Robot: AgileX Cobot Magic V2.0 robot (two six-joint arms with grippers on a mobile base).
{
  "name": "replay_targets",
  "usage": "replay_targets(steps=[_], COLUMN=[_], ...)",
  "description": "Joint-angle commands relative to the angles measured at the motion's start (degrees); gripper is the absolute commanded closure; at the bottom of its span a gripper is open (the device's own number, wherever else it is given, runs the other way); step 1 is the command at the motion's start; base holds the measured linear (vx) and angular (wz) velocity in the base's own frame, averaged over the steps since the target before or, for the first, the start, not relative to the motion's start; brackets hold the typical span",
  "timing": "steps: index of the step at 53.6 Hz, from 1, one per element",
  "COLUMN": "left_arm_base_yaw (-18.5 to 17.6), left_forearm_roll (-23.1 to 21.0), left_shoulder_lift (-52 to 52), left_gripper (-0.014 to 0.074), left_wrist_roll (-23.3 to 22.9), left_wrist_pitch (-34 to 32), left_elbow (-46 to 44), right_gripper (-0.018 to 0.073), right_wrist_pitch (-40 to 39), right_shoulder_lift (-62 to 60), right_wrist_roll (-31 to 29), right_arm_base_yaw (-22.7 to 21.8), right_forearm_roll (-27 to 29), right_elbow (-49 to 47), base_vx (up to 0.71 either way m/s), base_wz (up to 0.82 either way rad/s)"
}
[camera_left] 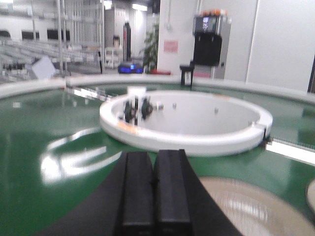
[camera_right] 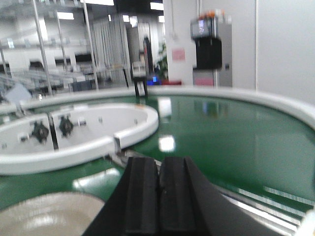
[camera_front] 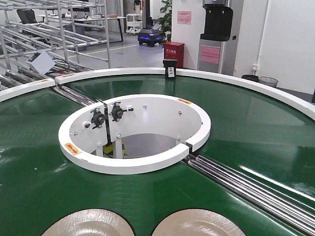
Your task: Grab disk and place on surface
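Two pale, brushed-metal disks lie on the green conveyor belt [camera_front: 39,162] at the near edge of the front view, one on the left [camera_front: 88,223] and one on the right [camera_front: 199,223]. In the left wrist view my left gripper [camera_left: 154,157] is shut with nothing in it, above the belt, and a disk [camera_left: 246,206] lies just to its right. In the right wrist view my right gripper [camera_right: 158,164] is also shut and empty, with a disk [camera_right: 44,216] low to its left. Neither gripper touches a disk. The surface is in view.
A white inner ring [camera_front: 133,164] with two black fittings [camera_front: 108,115] stands at the belt's centre. Metal rollers [camera_front: 246,184] cross the belt on the right. A white outer rim [camera_front: 246,81] carries a small black device [camera_front: 170,69]. Racks stand beyond at the left.
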Motion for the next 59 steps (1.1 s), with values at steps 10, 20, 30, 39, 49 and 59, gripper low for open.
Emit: replay_targets(steps=[10,20,30,39,49,59], left_arm_base_yaw=[-0.2,-0.2,-0.2,-0.2,-0.2,-0.2], left_forearm_roll=[0.0,0.0,0.0,0.0,0.0,0.0], left_shoulder_lift=[3.1,14.8,26.7,36.0,45.4,54.1], left_gripper=[0.0603,0.0602,0.0601,0.0594,0.0545,0.0363], left_wrist_roll=[-0.4,0.2,0.6,0.5,0.5,0.5], left_wrist_pitch=[2.6,4.8,4.7,8.9,14.9,13.7], left_elbow=[-22.2,-36.2,-38.2,-37.0,-35.4,-34.1], right_gripper=[0.0567,0.0567,0.0564,0.0559,0.0524,0.041], right_wrist_pitch=[7.5,12.2,12.7,14.6,14.5,14.5], right_shoulder_lift=[5.7,17.2,27.1,34.4,39.8,42.8], right_wrist_roll=[-0.1,-0.5,-0.5,-0.4,-0.4,-0.4], right_arm_base_yaw=[-0.2,-0.2,-0.2,-0.2,-0.2,-0.2], right_forearm_roll=[0.0,-0.4,-0.3,0.2,0.2,0.1], right_elbow=[-20.4,-33.8,-35.6,-35.6,-35.6,-35.6], base_vx=[0.0,0.0,0.0,0.0,0.0,0.0], base_wz=[0.0,0.0,0.0,0.0,0.0,0.0])
